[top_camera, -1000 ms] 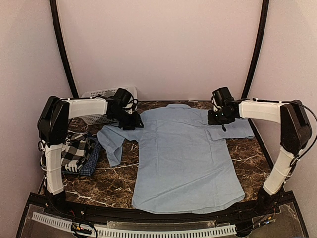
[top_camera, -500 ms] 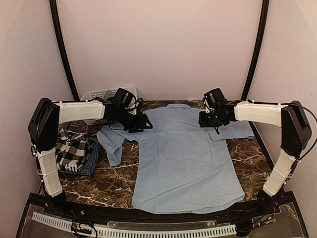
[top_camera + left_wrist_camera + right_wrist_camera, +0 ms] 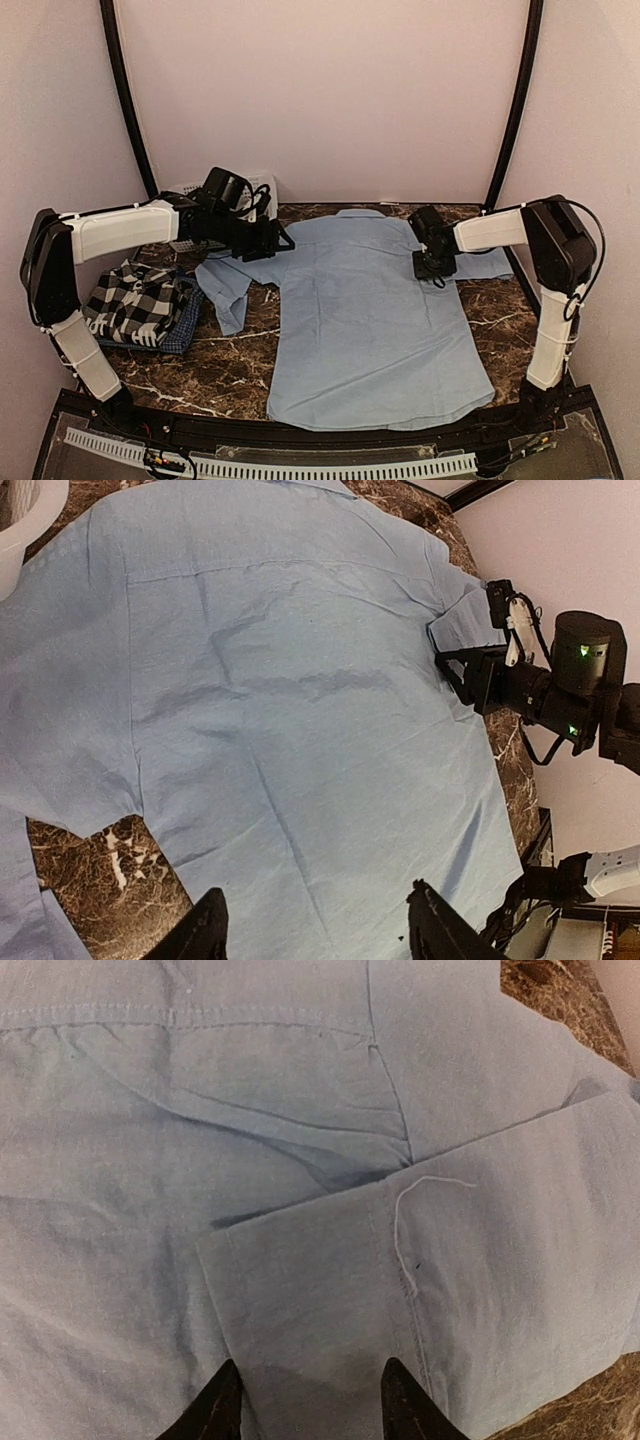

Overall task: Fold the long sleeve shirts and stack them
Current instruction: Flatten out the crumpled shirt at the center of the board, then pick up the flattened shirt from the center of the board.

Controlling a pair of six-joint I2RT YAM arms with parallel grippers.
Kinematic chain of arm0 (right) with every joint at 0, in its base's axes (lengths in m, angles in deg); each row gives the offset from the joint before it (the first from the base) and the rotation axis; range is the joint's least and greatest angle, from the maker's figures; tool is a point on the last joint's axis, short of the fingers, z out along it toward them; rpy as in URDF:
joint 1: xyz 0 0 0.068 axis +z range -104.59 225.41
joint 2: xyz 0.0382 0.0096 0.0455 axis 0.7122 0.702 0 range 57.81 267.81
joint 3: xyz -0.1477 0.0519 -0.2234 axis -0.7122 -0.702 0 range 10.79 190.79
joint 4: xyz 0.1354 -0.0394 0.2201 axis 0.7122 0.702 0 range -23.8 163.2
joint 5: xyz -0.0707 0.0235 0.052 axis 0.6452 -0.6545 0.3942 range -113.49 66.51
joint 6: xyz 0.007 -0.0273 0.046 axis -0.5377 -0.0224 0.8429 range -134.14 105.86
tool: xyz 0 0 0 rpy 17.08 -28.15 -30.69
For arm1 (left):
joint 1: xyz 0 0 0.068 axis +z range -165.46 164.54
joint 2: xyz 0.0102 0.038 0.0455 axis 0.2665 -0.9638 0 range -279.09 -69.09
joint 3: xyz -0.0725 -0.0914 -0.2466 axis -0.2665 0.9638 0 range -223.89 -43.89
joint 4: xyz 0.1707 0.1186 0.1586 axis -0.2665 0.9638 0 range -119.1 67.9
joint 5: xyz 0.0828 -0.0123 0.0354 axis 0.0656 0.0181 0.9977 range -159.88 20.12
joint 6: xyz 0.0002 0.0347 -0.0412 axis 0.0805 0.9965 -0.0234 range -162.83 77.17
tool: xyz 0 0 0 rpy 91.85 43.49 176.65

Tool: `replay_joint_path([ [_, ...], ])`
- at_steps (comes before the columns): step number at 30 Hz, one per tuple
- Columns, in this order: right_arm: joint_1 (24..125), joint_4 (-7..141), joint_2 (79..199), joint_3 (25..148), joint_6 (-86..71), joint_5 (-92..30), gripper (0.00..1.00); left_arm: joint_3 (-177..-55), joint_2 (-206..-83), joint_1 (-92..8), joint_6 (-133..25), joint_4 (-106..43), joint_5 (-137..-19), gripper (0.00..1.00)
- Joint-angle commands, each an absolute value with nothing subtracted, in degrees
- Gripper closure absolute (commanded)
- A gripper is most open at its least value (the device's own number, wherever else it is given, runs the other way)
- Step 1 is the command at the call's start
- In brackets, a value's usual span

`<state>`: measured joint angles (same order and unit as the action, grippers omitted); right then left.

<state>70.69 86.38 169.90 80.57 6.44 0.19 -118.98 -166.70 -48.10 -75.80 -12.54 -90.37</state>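
A plain light blue collared cloth shirt (image 3: 370, 320) lies spread flat on the dark marble bench (image 3: 230, 370), collar towards the back wall and hem near the front edge. Its right sleeve (image 3: 480, 1290) is folded in over the shoulder. Its left sleeve (image 3: 228, 290) trails off to the side in a rumpled bend, not yet folded.

The left arm (image 3: 120, 230) reaches in over the shirt's left shoulder. Its wrist view shows the left jaws parted with nothing between them. The right arm (image 3: 490, 230) hangs over the folded sleeve's cuff, and the right jaws are likewise apart and empty. Whether their tips touch the cloth I cannot tell from here.

Well to the left sits a folded black-and-white checked shirt (image 3: 135, 300) on top of a dark blue fine-checked one (image 3: 185, 325).

The main risk is a pinch that takes more than one layer. If the right jaws close over the cuff, they could catch the body panel beneath and drag the whole shirt askew. A shallow bite on the limp left sleeve would likely let it slip and fall crumpled. A low sweep of the left arm could also knock the finished pile.
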Motion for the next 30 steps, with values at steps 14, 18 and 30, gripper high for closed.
replay_joint_path([
  [14, 70.60, 87.39, 172.50, 83.86, 5.46, 9.70, 0.84, -117.05, -162.88, -48.31, -74.89, -9.60, -89.07, 0.40],
  [18, 70.64, 87.53, 173.15, 84.76, 4.88, 9.40, 0.86, -117.11, -163.06, -48.27, -75.14, -9.45, -89.29, 0.41],
  [30, 70.63, 87.72, 171.71, 85.23, 4.92, 10.39, 1.00, -117.20, -163.17, -48.33, -75.42, -9.24, -89.37, 0.41],
])
